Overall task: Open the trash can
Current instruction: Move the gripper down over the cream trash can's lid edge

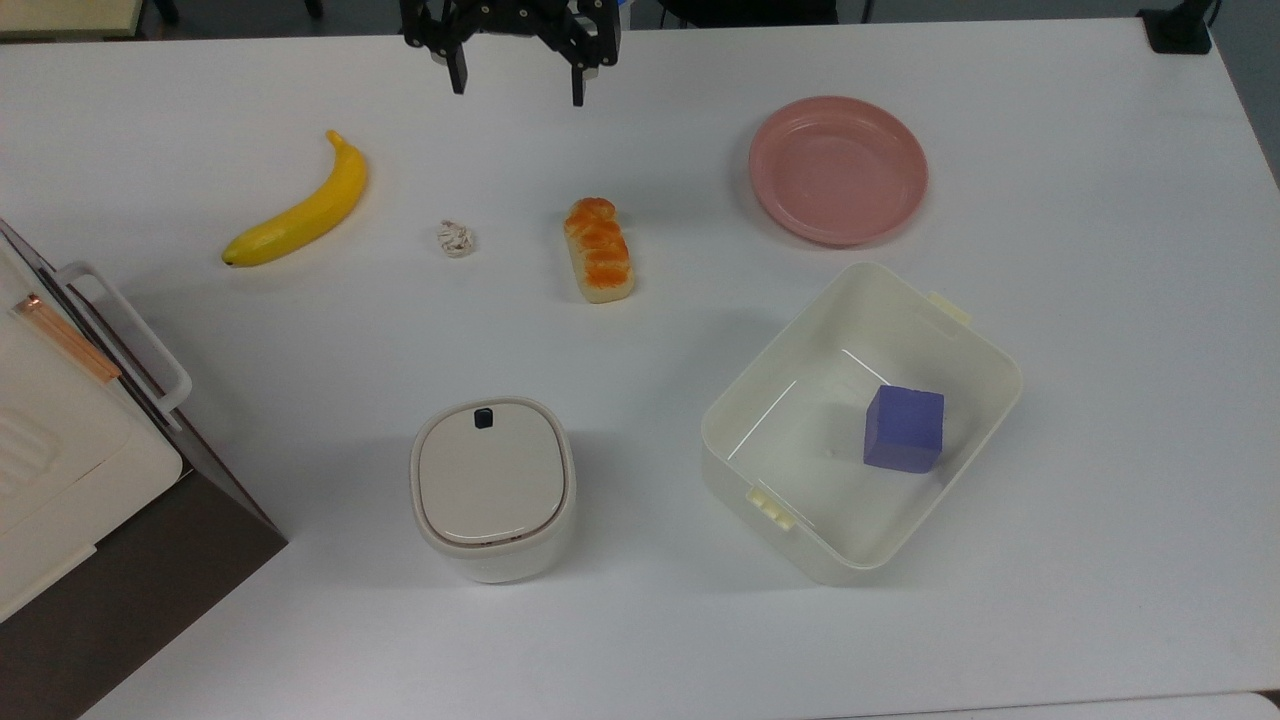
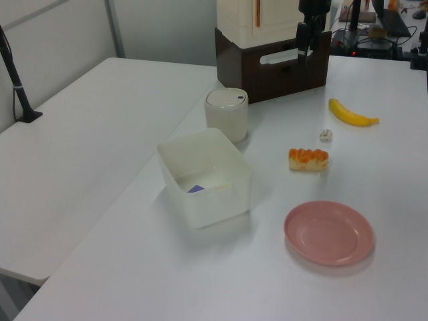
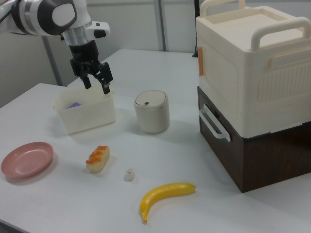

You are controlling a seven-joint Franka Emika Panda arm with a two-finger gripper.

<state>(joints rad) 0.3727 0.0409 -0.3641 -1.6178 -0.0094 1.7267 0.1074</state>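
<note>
The trash can (image 1: 493,488) is a small cream-white rounded bin standing near the table's front in the top view, its flat beige lid down and its dark button (image 1: 483,418) on the far edge. It also stands in the left view (image 2: 226,114) and the right view (image 3: 151,111). My gripper (image 1: 517,88) hangs open in the air above the far side of the table, well away from the can, with nothing between its fingers. I also see the gripper in the left view (image 2: 303,42) and the right view (image 3: 96,84).
A banana (image 1: 297,205), a crumpled paper ball (image 1: 456,238), a bread roll (image 1: 598,249) and a pink plate (image 1: 838,170) lie across the table. A lidless cream tub (image 1: 790,410) holds a purple cube (image 1: 905,428). A cream and brown cabinet (image 1: 60,450) fills the top view's left edge.
</note>
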